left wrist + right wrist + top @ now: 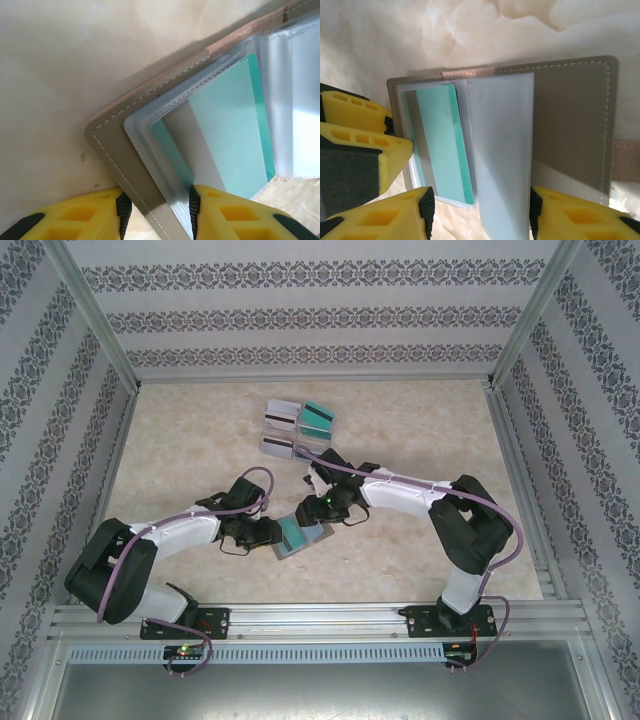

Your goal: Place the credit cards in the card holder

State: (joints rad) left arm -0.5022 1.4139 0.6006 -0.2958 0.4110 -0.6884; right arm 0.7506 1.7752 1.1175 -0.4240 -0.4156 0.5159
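Observation:
The grey card holder (pixel 303 538) lies open between both grippers, its clear pockets showing. A teal credit card (pixel 230 130) sits in a left-side pocket, also seen as the teal card (pixel 440 140) in the right wrist view. My left gripper (pixel 270 532) is part open astride the holder's near-left corner (pixel 120 150), one pad by the grey cover and the other by the pocket edges; its jaw midpoint is my left gripper (pixel 159 210). My right gripper (pixel 481 212) is open, its fingers astride a loose clear pocket leaf (pixel 502 150). It hovers over the holder as my right gripper (pixel 322 508).
A clear tray (pixel 268 426) stands at the back centre, holding a teal card (pixel 318 418) and white-grey striped cards (pixel 282 414). My left gripper's yellow fingers (pixel 360 135) sit at the holder's left edge. Patterned walls and metal rails bound the table.

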